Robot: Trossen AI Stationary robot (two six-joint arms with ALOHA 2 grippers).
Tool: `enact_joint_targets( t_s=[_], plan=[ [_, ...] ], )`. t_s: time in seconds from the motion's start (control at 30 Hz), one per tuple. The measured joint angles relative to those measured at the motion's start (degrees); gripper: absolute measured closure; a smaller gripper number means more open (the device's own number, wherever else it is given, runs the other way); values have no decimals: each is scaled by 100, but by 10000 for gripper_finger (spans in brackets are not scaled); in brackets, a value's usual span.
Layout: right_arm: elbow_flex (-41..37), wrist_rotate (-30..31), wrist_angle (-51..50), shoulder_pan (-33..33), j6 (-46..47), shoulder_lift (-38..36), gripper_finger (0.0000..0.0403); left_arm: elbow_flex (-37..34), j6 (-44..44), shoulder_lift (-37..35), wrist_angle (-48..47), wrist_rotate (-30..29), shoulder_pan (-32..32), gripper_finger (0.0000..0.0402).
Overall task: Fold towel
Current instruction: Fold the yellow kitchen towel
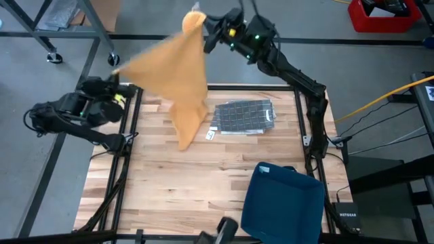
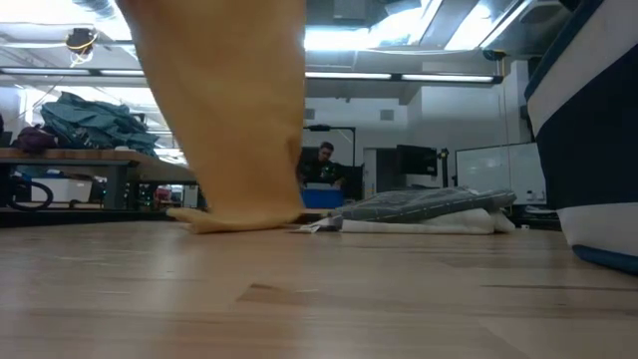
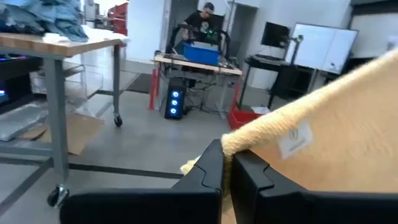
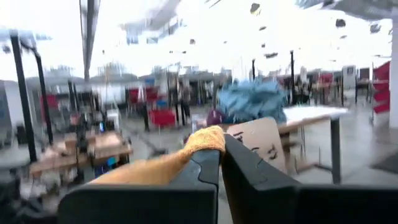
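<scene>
— Starting at the near edge of the table (image 1: 169, 203), what lies there?

— A dark blue open fabric bin sits at the near right corner, partly over the edge. In the low view it rises as a dark wall at the right side.

— And farther in?

— A grey checked folded towel (image 1: 243, 116) lies flat toward the far edge, right of centre. A small white tag (image 1: 210, 135) lies on the wood just beside its near left corner.

— Where is the orange towel (image 1: 173, 74)?

— Lifted and stretched between the two arms, above the far left part of the table. Its lowest end hangs down and touches the wood just left of the grey towel; the low view shows that end resting on the surface.

— How do the tools stand?

— The left gripper (image 1: 129, 89), at the far left corner, is clenched on one corner of the orange towel; its wrist view shows the fingers (image 3: 208, 168) pinching the hem. The right gripper (image 1: 207, 30), beyond the far edge and raised high, is clamped on another corner.

— Anything behind?

— A person (image 2: 321, 165) sits at a desk in the room.
</scene>
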Motion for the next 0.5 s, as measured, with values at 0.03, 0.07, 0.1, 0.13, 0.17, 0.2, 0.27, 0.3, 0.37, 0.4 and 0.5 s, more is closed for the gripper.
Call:
enact_joint_targets(
  t_s=[0.03, 0.07, 0.1, 0.13, 0.17, 0.2, 0.27, 0.3, 0.37, 0.4, 0.5],
  plan=[
    [0, -41, 152, -70, 56, 0, 389, 28, 253, -64, 164, -21, 60, 401],
    [0, -107, 276, -131, 160, 0, 389, 74, 494, -113, 329, -18, 141, 401],
    [-2, -166, 385, -188, 259, 2, 389, 133, 734, -164, 498, -20, 227, 401],
    [-4, -266, 517, -239, 385, 2, 389, 180, 964, -209, 649, -20, 301, 401],
    [-4, -369, 627, -291, 523, 4, 389, 231, 1191, -239, 788, -10, 371, 401],
    [-4, -444, 709, -331, 642, 4, 389, 295, 1424, -264, 962, 1, 422, 401],
    [-7, -519, 840, -367, 782, 5, 389, 405, 1989, -292, 1318, 10, 484, 401],
    [-9, -518, 921, -368, 799, 9, 389, 453, 2321, -290, 1534, 14, 499, 401],
    [-9, -516, 1135, -349, 803, 11, 389, 565, 3134, -280, 2138, 3, 536, 401],
    [-9, -537, 1261, -345, 804, 11, 389, 599, 3622, -276, 2513, 9, 553, 401],
    [-9, -675, 1531, -287, 898, 11, 389, 623, 5275, -217, 3783, 100, 562, 401]
  ],
)
